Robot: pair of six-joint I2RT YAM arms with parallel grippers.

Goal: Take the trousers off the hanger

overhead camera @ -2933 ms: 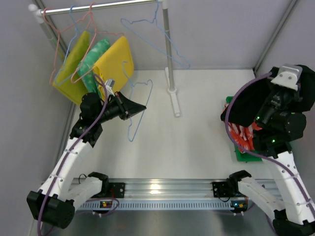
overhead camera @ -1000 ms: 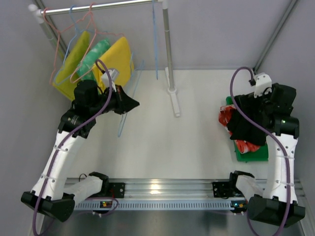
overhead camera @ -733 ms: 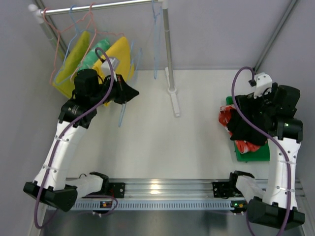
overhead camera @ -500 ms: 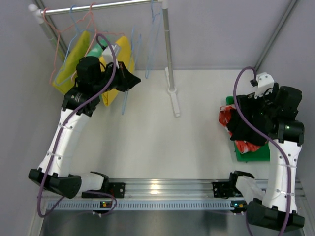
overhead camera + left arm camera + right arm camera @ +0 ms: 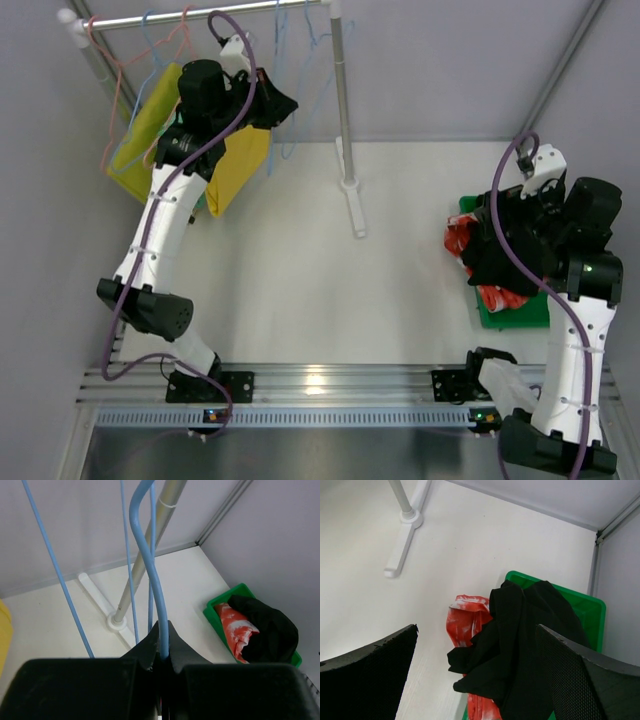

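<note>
The black trousers lie crumpled on the red-orange trousers in a green bin at the right. The right wrist view shows the black pair on top, the red-orange pair poking out to the left, and the bin's rim. My right gripper hovers above them, open, holding nothing. My left gripper is raised next to the rail and shut on a bare blue hanger. In the left wrist view that blue hanger runs up from between the shut fingers of the left gripper.
A rail crosses the top left on a grey pole with a foot on the table. Two yellow pairs and pink hangers hang from it. Grey walls close in behind and at both sides.
My left arm has lifted the blue hanger from low over the table up to the rail. The right arm has come down above the bin and opened its gripper.
</note>
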